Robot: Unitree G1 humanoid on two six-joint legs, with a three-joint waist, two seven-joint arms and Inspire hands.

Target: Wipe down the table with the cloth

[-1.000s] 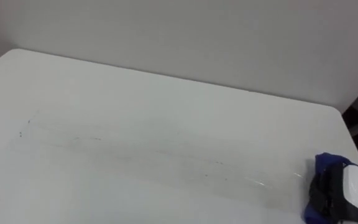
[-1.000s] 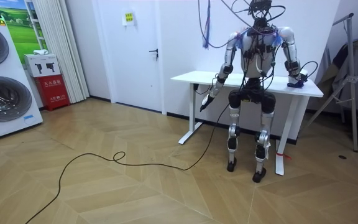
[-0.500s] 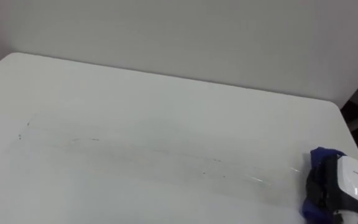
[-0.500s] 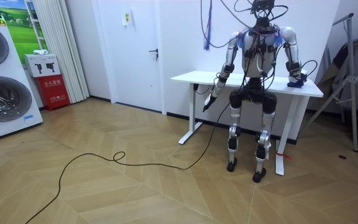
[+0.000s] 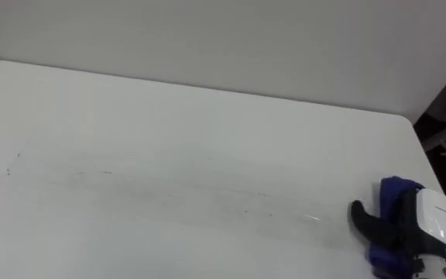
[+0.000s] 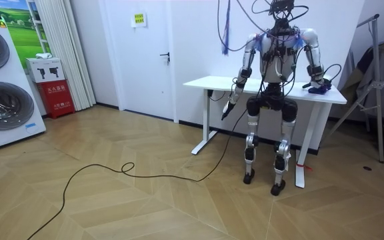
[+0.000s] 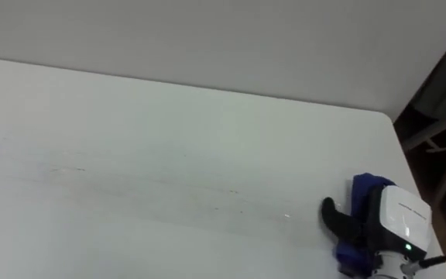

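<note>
Right hand (image 5: 436,223), opening over blue cloth (image 5: 393,191), sits at the table's (image 5: 207,116) right end; faint streak (image 5: 246,208) runs lengthwise off to its left.

White table (image 5: 169,155): top smooth, faintly glossy, with thin dull streaks across it.
Blue cloth (image 5: 393,192): soft matt fabric, crumpled.
Robot's right hand (image 5: 436,221): glossy white plastic back shell, matt black thumb.
Wood floor (image 6: 145,207): herringbone boards, satin sheen.
</note>
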